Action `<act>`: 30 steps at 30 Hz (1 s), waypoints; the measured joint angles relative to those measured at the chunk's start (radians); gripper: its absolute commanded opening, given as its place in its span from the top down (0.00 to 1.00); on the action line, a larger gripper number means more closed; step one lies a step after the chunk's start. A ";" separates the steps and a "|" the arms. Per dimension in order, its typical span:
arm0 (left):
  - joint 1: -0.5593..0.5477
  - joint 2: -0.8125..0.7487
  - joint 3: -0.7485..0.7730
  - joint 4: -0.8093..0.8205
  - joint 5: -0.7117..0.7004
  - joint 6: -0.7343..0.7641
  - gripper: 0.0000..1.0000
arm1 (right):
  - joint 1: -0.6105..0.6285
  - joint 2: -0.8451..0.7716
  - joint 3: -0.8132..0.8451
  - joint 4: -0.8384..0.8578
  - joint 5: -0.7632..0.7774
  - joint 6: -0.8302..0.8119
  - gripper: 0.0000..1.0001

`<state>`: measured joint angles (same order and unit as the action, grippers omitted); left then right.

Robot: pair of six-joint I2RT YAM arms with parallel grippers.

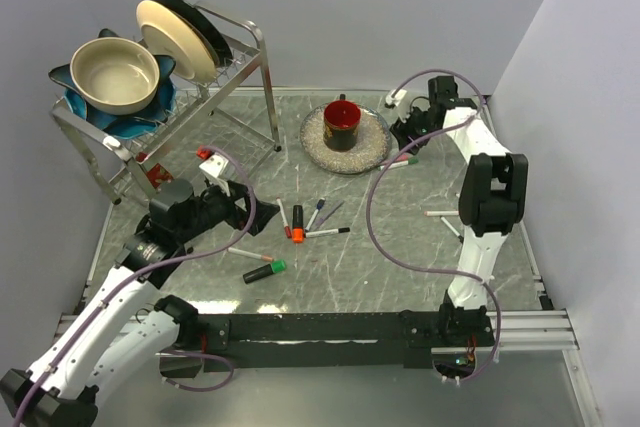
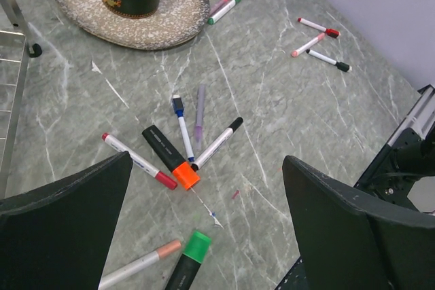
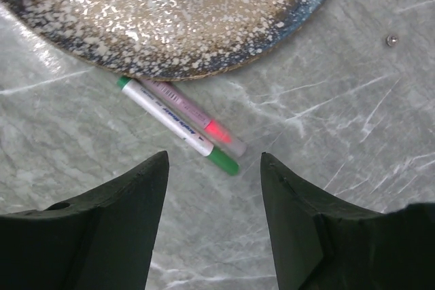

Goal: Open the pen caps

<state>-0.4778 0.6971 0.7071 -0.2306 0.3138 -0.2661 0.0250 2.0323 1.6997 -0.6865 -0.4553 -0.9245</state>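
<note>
Several capped pens lie fanned at mid-table. In the left wrist view I see a black marker with an orange cap, one with a green cap, and slim white pens with a red cap, a black cap and a blue cap. My left gripper is open and empty above them; it also shows in the top view. My right gripper is open, low over a green cap on a white pen, beside a pen with a pink tip. It shows in the top view.
A speckled plate bearing a dark mug stands at the back middle. A metal dish rack with bowls and plates stands at the back left. Three more pens lie at the right. Walls close in on the left, back and right.
</note>
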 measured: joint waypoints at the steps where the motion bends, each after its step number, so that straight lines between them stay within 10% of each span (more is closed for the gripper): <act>1: 0.003 0.003 0.000 0.000 0.002 0.000 0.01 | 0.003 0.013 0.013 -0.001 0.006 0.006 0.37; 30: 0.020 0.021 0.000 0.000 0.022 0.000 0.01 | 0.040 0.198 0.119 -0.072 0.160 -0.036 0.48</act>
<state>-0.4576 0.7181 0.7071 -0.2306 0.3355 -0.2665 0.0650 2.2299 1.8187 -0.7582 -0.2951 -0.9607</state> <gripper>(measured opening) 0.994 0.533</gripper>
